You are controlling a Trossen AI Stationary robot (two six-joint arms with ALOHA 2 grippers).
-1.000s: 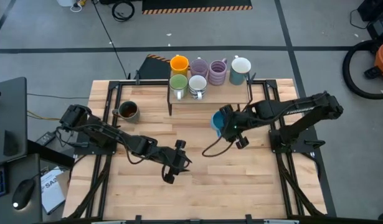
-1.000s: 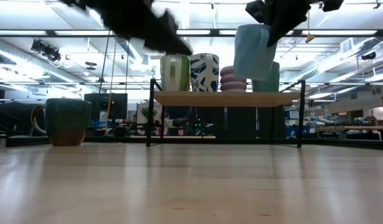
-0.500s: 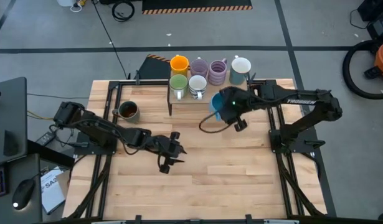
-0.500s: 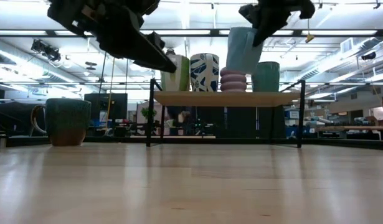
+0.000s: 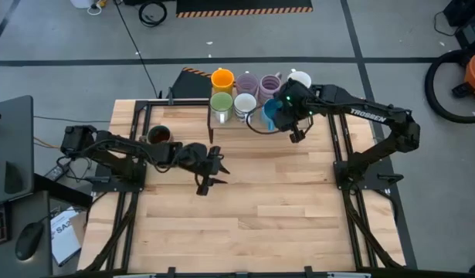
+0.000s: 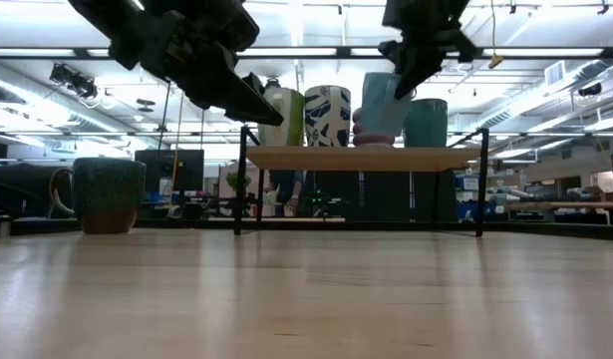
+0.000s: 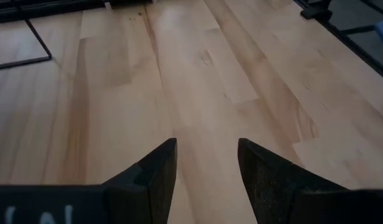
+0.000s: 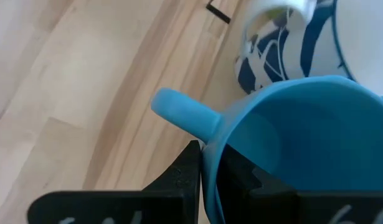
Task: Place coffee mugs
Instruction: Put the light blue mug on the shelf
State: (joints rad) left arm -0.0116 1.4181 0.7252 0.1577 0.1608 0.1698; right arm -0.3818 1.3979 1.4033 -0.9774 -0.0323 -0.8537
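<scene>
My right gripper [image 5: 286, 117] is shut on a blue mug [image 5: 269, 114], which it holds at the near right part of a small wooden shelf [image 6: 361, 157] at the table's far side. On the shelf stand an orange mug [image 5: 222, 79], two pale purple mugs [image 5: 246, 83], a teal mug with a white inside [image 5: 299, 79], a green mug [image 5: 221, 103] and a white mug with a blue pattern [image 5: 244, 104]. A dark mug with a brown inside [image 5: 158, 136] rests on its base on the table at the far left. My left gripper [image 5: 210, 166] hovers open over bare wood to the right of it. My right gripper pinches the blue mug's wall at the rim [image 8: 211, 163], right beside the handle [image 8: 185, 115], with one finger inside the mug and one outside. The fingers come slanting down from above. The mug [image 6: 384, 105] hangs tilted below them, just over the shelf top.
The shelf stands on thin black legs [image 6: 238, 184] with open room beneath. A wide stretch of bare wooden table [image 5: 283, 216] lies between the arms and the near edge. Black frame rails [image 5: 341, 166] run along both sides.
My right gripper has carried the blue mug toward the table's far edge, from over the open table to over the shelf's near right part, staying shut on it. My left gripper has moved toward the far edge and slightly left, still open.
</scene>
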